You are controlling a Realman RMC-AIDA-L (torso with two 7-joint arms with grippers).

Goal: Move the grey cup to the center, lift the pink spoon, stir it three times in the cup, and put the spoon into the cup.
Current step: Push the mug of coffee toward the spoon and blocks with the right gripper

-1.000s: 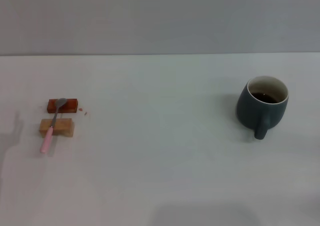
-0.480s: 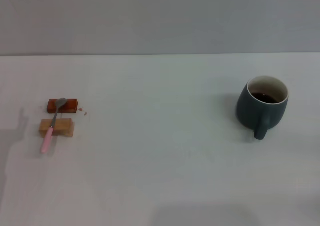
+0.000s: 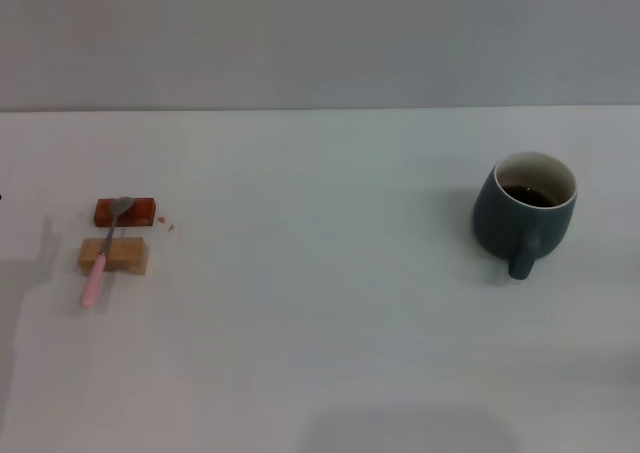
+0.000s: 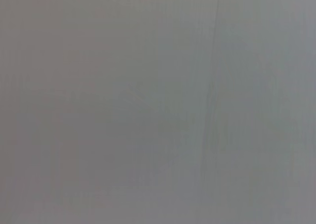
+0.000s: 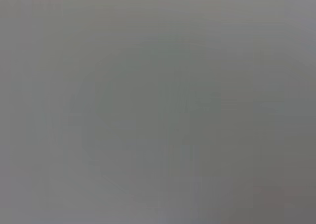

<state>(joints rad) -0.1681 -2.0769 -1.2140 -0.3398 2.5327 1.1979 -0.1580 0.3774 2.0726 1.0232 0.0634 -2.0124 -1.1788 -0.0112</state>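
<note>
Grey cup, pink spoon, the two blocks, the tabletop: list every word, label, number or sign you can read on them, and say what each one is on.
None: no view shows any readable text.
grey cup: plain glaze, no print or logo.
pink spoon: no marking visible.
red block and tan wooden block: bare faces.
white tabletop: unmarked.
Both wrist views show only a blank grey surface.

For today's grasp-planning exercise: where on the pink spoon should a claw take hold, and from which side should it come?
Grip the pink spoon by its pink handle end, which overhangs the tan wooden block toward the robot. Come from above, probably closing across the slim handle. The silver bowl rests on the red block, so that end is less free.
</note>
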